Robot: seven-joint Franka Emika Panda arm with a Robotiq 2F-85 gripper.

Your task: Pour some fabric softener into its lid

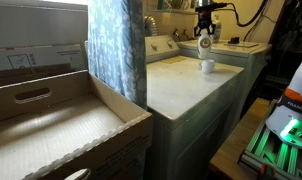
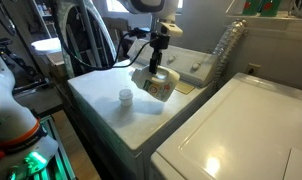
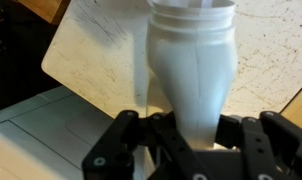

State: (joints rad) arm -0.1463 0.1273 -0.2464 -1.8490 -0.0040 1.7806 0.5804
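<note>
Fabric softener, a small white plastic bottle with a narrow neck and a coloured front label [image 2: 156, 84], is held tilted in the black Robotiq gripper [image 2: 157, 62] above the white washer top [image 2: 96, 105]. It is just beside the lid, a short round white plastic cup [image 2: 125, 96] standing apart from it on that surface. In an exterior view from farther off, the gripper [image 1: 204, 33] carries the bottle [image 1: 204, 44] directly above the lid [image 1: 207, 66]; the tilt is hard to read here. The wrist view shows what neither exterior view resolves: both dark fingers [image 3: 126, 150] clamped on the bottle's white handle. The lid is out of frame. The bottle probably handles as light, smooth and slightly squeezable, with liquid shifting as it tips. Hold the handle firmly, without crushing.
</note>
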